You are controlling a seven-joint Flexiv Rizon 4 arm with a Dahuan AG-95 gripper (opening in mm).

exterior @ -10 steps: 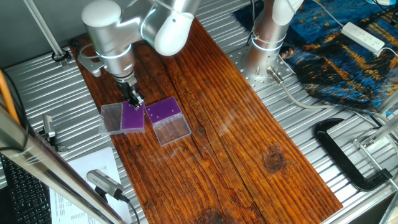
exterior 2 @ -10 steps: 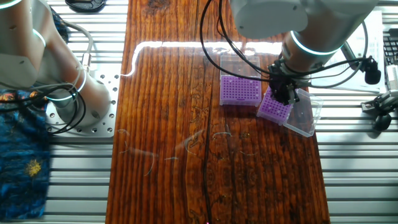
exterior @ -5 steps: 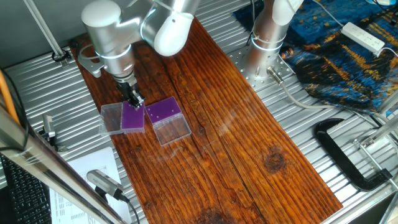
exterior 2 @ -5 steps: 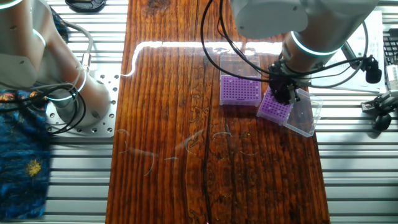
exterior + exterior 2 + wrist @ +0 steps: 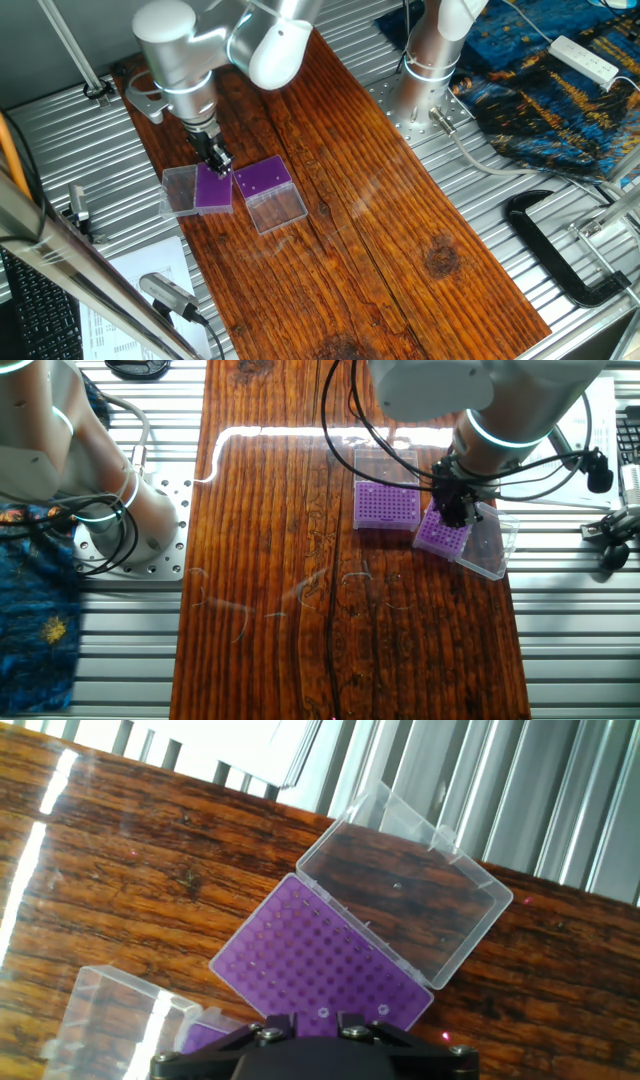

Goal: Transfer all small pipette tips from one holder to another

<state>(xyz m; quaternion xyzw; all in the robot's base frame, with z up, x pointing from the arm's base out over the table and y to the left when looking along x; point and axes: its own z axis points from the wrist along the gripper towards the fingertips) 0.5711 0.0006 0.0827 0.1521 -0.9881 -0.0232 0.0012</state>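
Note:
The darker, narrower purple rack [image 5: 213,190] lies with its small clear lid [image 5: 180,190] open beside it. It also shows in the other fixed view [image 5: 440,535] and fills the hand view [image 5: 320,965], its lid [image 5: 405,900] behind it. The lighter, wider rack [image 5: 263,177] stands to its right, also in the other fixed view [image 5: 386,505]. My gripper [image 5: 216,162] hangs just above the darker rack's edge [image 5: 456,512]. Its jaws stand slightly apart with nothing between them. Two pale tips [image 5: 322,1013] sit in the darker rack close to my fingers [image 5: 275,1023].
The lighter rack's large clear lid [image 5: 277,208] lies open on the wooden board [image 5: 380,230]; a corner of it shows in the hand view [image 5: 110,1010]. Ribbed metal table [image 5: 80,150] surrounds the board. A black clamp [image 5: 560,255] and a second arm's base [image 5: 425,70] stand to the right.

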